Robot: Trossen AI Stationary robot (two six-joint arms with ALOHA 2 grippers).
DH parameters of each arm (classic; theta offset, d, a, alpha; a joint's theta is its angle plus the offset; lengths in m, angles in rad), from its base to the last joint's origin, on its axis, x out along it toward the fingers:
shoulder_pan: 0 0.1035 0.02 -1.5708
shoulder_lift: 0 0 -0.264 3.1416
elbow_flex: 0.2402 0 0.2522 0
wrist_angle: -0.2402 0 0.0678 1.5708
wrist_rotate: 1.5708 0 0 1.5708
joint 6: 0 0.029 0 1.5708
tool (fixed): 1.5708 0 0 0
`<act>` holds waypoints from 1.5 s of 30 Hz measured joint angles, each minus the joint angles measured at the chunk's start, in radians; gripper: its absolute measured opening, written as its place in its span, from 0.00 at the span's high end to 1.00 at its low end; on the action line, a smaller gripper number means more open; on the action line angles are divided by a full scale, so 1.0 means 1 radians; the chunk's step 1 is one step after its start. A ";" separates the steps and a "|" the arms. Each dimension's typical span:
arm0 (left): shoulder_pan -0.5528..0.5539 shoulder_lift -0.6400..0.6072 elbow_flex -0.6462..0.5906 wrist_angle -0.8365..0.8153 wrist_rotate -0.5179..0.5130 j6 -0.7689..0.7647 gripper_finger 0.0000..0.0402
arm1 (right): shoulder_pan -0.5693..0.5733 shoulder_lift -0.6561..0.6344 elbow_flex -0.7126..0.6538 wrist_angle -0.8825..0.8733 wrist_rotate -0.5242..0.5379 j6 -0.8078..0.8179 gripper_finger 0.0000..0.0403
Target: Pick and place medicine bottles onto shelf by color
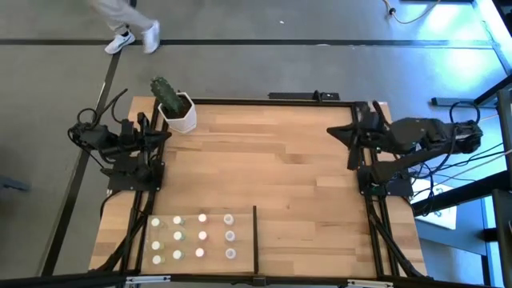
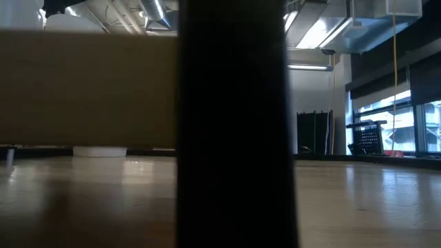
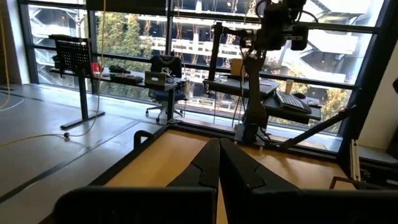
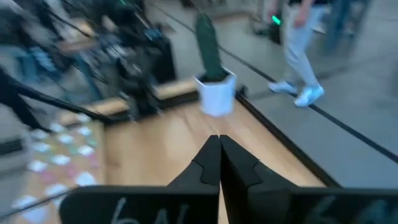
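About a dozen tiny white-capped medicine bottles (image 1: 192,238), some tinted pale green or pink, stand in rows on the pale shelf panel (image 1: 243,240) at the table's near left. The thin black divider (image 1: 254,238) edges the panel on its right. The bottles also show blurred in the right wrist view (image 4: 59,155). My left gripper (image 1: 164,133) is shut and empty at the far left, clear of the bottles; it also shows in its wrist view (image 3: 219,163). My right gripper (image 1: 338,133) is shut and empty at the far right; it also shows in its wrist view (image 4: 219,158).
A white hexagonal pot with a green cactus (image 1: 176,108) stands at the table's far left corner. A dark upright band (image 2: 234,124) blocks the middle of the low view. A person's legs (image 1: 132,32) show on the floor beyond the far edge. Bare wood (image 1: 272,168) lies between the arms.
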 joint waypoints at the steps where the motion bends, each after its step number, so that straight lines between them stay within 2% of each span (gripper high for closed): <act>1: 0.000 0.000 0.000 -0.001 -0.002 0.000 1.00 | -0.006 -0.042 -0.059 0.065 -0.026 -0.018 1.00; 7: 0.000 0.000 -0.014 0.002 -0.036 -0.016 1.00 | -0.050 -0.259 -0.381 0.437 -0.171 -0.139 1.00; 13: 0.000 0.000 -0.094 0.028 -0.088 -0.091 1.00 | -0.092 -0.422 -0.611 0.644 -0.256 -0.165 1.00; 20: 0.000 0.000 -0.213 0.166 -0.119 -0.098 1.00 | -0.139 -0.630 -0.766 0.681 -0.272 -0.173 1.00; 27: 0.000 0.000 -0.272 0.230 -0.150 -0.102 1.00 | -0.152 -0.870 -0.874 0.674 -0.272 -0.181 1.00; 37: 0.044 0.000 -0.356 0.238 -0.155 -0.195 1.00 | -0.155 -0.866 -0.935 0.676 -0.321 -0.180 1.00; 45: 0.075 0.000 -0.457 0.236 -0.155 -0.281 1.00 | -0.155 -0.867 -1.088 0.760 -0.374 -0.110 1.00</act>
